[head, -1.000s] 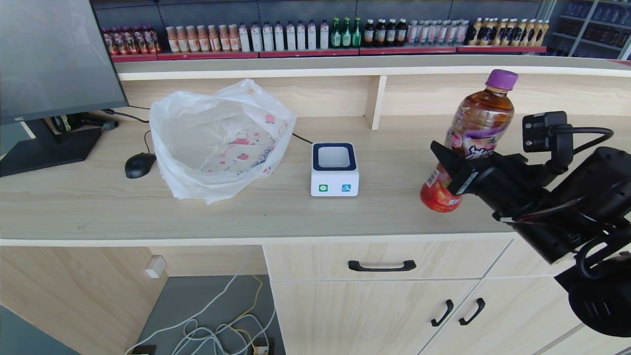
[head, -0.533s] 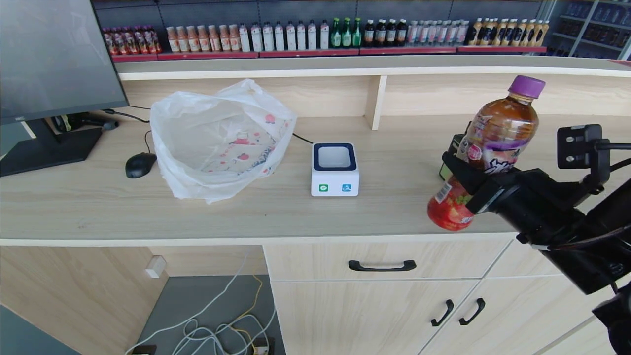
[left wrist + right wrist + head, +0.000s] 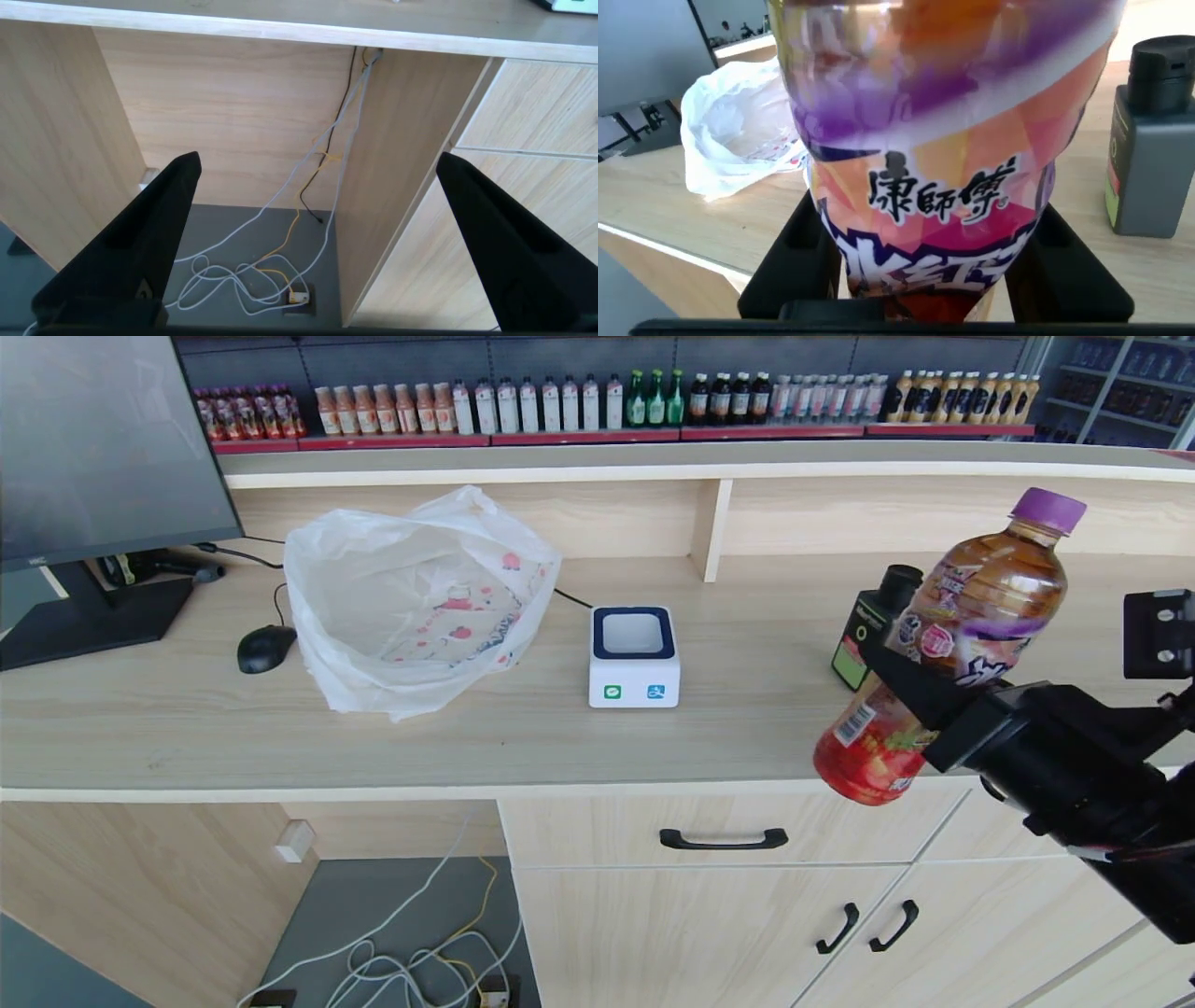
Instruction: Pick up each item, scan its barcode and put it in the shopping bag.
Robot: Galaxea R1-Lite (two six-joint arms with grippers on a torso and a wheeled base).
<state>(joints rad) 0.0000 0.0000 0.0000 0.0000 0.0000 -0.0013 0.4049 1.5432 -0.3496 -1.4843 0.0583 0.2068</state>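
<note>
My right gripper (image 3: 920,686) is shut on a tea bottle (image 3: 943,649) with a purple cap and a red-and-purple label, held tilted above the counter's front right edge, its barcode facing left. The same bottle (image 3: 943,149) looms close in the right wrist view, clamped between black fingers (image 3: 794,252). A white barcode scanner (image 3: 634,656) sits mid-counter. The open white plastic shopping bag (image 3: 415,602) stands left of it. A small dark bottle with a green label (image 3: 873,630) stands on the counter behind the held bottle. My left gripper (image 3: 318,252) hangs open at about counter level, facing the cabinet's open bay.
A monitor (image 3: 103,448) and a black mouse (image 3: 265,648) occupy the counter's left end. A raised ledge with a vertical divider (image 3: 714,527) runs along the back. Drawers with black handles (image 3: 724,840) are below. Loose cables (image 3: 411,961) lie on the floor.
My right arm has carried the tea bottle to the right and toward the counter's front edge, tilting it more. This uncovered the small dark bottle behind it.
</note>
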